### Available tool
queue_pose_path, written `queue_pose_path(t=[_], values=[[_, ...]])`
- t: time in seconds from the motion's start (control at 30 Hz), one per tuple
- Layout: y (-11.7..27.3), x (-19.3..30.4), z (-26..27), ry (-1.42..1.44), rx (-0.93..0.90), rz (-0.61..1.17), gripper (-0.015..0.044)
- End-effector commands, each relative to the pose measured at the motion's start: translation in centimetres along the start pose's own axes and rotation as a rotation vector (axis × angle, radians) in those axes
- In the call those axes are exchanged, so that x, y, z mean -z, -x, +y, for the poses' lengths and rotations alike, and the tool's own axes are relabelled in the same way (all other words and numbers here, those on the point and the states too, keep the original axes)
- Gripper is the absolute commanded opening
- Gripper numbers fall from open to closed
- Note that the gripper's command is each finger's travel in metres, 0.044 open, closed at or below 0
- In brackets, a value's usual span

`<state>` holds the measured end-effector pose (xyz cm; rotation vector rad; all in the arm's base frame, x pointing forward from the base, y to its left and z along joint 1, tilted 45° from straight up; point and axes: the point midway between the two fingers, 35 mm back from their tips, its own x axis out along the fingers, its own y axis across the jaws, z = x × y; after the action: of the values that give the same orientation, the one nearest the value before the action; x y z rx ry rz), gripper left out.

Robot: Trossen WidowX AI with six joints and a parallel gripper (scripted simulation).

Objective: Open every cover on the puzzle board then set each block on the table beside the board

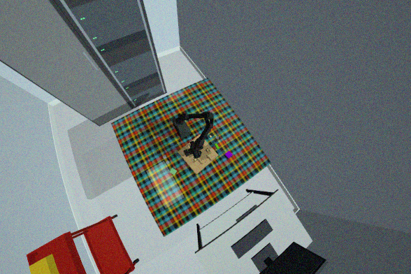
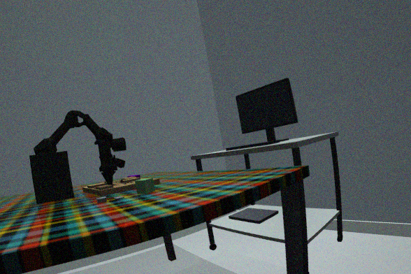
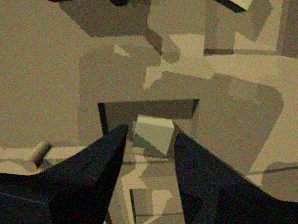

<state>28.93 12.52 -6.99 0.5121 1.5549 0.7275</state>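
Tool (image 1: pixel 195 157) (image 2: pixel 110 183) (image 3: pixel 152 136) straddles pale block (image 3: pixel 155 133), visible only in wrist view.

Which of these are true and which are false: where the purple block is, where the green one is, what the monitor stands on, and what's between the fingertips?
1. The purple block lies on the puzzle board. False: it is on the table beside it.
2. The green block rests off the board. True.
3. The monitor stands on the plaid table. False: it stands on a separate desk.
4. In the wrist view, a pale block shows between the hand's fingertips. True.
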Motion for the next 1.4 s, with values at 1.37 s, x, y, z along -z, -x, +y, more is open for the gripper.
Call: queue_pose_path(t=[1.37], values=[[3.8,-0.1,-0.1,-0.002,0.000,0.000,0.0080]])
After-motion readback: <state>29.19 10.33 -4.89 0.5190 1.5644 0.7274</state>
